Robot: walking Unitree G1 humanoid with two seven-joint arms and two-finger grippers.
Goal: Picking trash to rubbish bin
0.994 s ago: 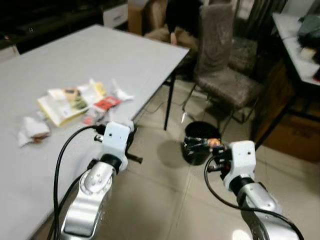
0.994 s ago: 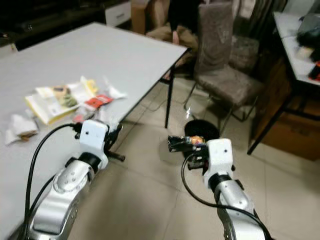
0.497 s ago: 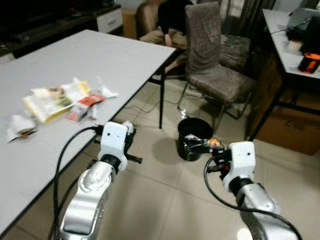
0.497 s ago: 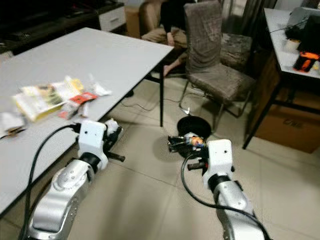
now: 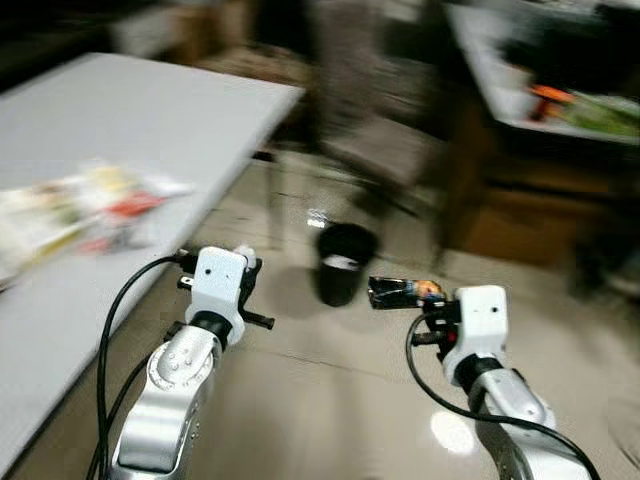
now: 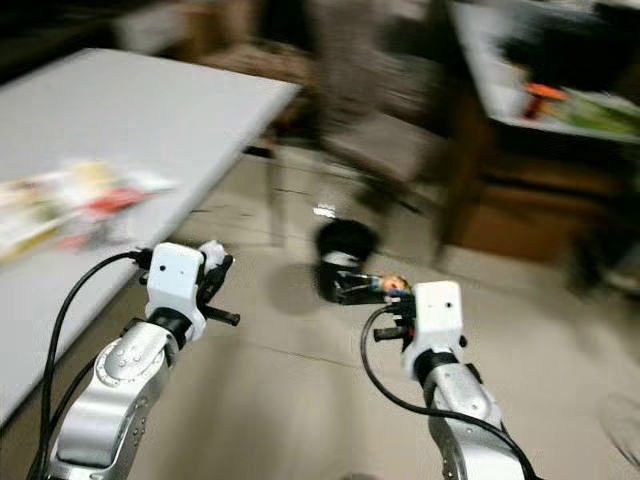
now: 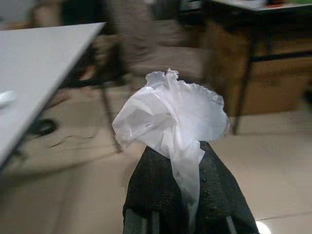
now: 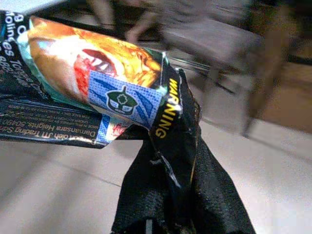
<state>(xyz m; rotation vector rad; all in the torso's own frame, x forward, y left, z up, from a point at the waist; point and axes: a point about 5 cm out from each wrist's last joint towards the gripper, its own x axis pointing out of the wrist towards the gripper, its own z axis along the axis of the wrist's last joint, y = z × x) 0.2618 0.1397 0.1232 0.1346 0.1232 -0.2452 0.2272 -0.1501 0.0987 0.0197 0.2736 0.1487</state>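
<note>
Left wrist view: left gripper [image 7: 185, 204] pinching crumpled white tissue [image 7: 170, 117].
Right wrist view: right gripper [image 8: 180, 195] clamping snack wrapper [image 8: 97, 87] ("WARNING" legible).
Head views (blurred): black bin [image 5: 342, 262] on floor.

Glossy printed foil wrapper [image 8: 92, 92]; crumpled matt white tissue [image 7: 170, 117].

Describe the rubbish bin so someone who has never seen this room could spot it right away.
Start at the grey table on the robot's left and look past its far corner to the tiled floor. The rubbish bin stands there, ahead of both grippers: a small, round, black open-topped bucket.
</note>
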